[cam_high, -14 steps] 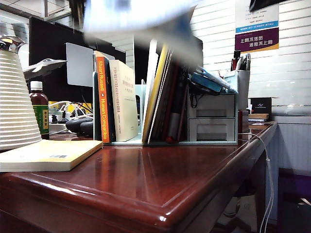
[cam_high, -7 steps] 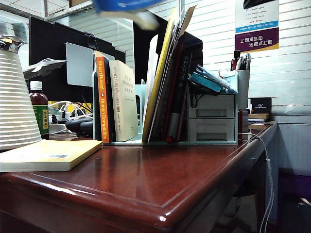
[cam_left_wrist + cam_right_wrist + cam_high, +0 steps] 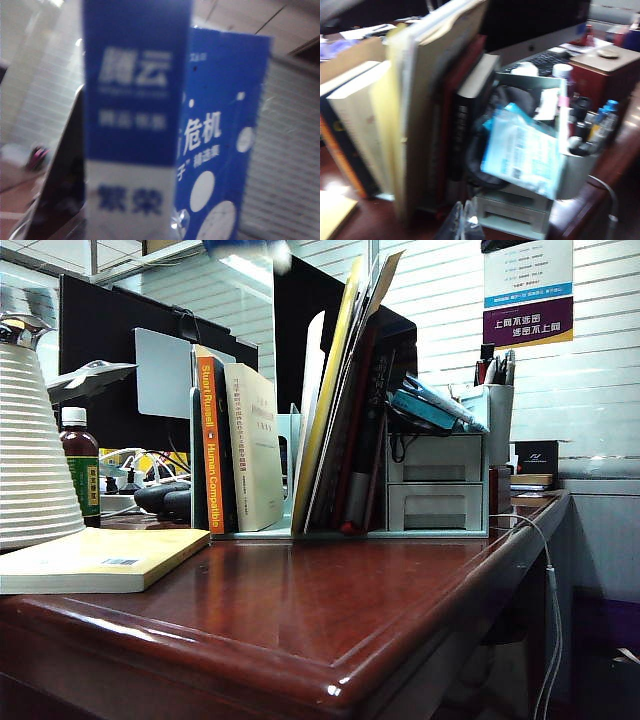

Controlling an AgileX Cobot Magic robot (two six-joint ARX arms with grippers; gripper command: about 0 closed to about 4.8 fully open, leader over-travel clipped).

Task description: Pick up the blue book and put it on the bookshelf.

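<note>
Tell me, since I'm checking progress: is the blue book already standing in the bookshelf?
No. The blue book is in the air before the left wrist camera; the bookshelf holds only other books.

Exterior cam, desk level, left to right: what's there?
White ribbed lamp base → brown bottle → orange-spined book → cream book → leaning folders → grey two-drawer organizer → pen cup. The blue book is only a blur at the top edge, above the rack.

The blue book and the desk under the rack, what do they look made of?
The blue book, seen close in the left wrist view: likely a paperback with a smooth printed card cover, though blurred. The desk: apparently dark reddish wood, glossy varnish, shown by bright reflections.
</note>
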